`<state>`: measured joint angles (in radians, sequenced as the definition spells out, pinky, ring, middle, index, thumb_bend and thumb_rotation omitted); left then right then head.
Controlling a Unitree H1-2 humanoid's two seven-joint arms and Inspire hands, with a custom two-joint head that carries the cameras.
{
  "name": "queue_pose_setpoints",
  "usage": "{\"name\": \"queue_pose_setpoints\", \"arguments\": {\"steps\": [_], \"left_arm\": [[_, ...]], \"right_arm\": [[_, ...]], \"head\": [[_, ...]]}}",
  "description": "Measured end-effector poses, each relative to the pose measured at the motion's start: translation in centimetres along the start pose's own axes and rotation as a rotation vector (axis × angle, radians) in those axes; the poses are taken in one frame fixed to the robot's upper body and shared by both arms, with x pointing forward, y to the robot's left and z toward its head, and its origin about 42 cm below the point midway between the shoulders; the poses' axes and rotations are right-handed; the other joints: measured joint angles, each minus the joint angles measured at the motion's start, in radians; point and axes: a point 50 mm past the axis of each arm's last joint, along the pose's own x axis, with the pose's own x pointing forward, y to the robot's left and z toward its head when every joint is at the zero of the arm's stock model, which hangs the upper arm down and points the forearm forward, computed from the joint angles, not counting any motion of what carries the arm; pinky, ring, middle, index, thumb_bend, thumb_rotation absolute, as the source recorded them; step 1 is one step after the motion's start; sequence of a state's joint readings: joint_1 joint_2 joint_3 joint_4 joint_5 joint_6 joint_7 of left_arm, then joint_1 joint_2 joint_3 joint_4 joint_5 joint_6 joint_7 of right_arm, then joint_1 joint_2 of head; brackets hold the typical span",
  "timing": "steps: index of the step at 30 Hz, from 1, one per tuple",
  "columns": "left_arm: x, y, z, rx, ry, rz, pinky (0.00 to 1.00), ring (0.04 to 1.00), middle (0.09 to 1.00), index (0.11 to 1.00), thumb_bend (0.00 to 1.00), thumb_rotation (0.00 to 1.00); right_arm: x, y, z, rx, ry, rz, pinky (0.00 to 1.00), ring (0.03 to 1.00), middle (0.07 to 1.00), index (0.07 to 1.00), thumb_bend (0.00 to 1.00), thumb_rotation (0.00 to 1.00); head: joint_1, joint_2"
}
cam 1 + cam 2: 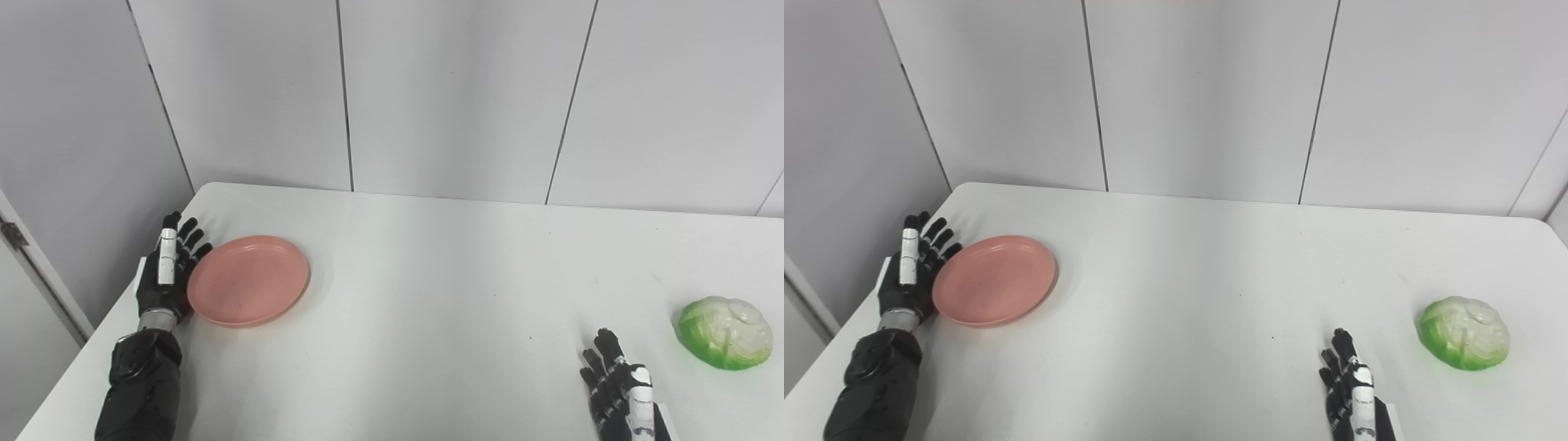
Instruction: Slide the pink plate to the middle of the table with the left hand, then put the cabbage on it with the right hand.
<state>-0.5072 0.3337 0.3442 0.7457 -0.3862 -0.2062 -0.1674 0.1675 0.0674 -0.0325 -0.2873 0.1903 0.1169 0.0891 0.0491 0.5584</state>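
A: Why is the left hand (164, 269) flat, fingers spread, touching the left rim of the pink plate (248, 280)?

B: To push it right, I think. The right hand (618, 383) waits, spread and empty, near the cabbage (726, 332) at the right.

I read the tabletop (429, 275) as smooth, white, faintly sheened. The pink plate (248, 280) looks like matt plastic. The cabbage (726, 332) has a glossy, waxy plastic finish. Both the left hand (164, 272) and the right hand (621, 392) show black matt casing with white glossy panels.
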Motion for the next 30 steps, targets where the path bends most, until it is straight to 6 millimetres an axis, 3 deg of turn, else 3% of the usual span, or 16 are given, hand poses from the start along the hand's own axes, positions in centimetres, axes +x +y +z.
{"name": "queue_pose_setpoints", "arguments": {"steps": [5,10,22,30], "left_arm": [[-0.1,-2.5,-0.4,-0.032,0.011,-0.05,0.8,0.882,0.892,0.912,1.0,0.79],[-0.4,-4.5,-1.0,-0.046,0.018,-0.085,0.81,0.877,0.885,0.906,0.97,0.81],[-0.6,-7.0,-2.1,-0.029,0.016,-0.074,0.81,0.876,0.883,0.897,0.85,0.82],[-1.0,-11.3,-3.2,-0.03,0.02,-0.095,0.78,0.863,0.874,0.906,0.86,0.82]], "right_arm": [[0.0,0.1,0.0,-0.002,0.001,0.002,1.0,0.969,0.987,0.944,0.78,1.0],[0.0,0.4,0.1,-0.01,0.005,0.003,1.0,0.963,0.985,0.945,0.79,1.0],[0.0,0.7,0.0,-0.009,0.008,0.011,0.99,0.946,0.971,0.945,0.78,1.0],[0.0,0.9,0.0,-0.019,0.01,0.006,0.99,0.941,0.967,0.939,0.79,1.0]], "head": [[-0.003,0.005],[-0.012,0.011],[-0.034,0.02],[-0.035,0.026]]}}
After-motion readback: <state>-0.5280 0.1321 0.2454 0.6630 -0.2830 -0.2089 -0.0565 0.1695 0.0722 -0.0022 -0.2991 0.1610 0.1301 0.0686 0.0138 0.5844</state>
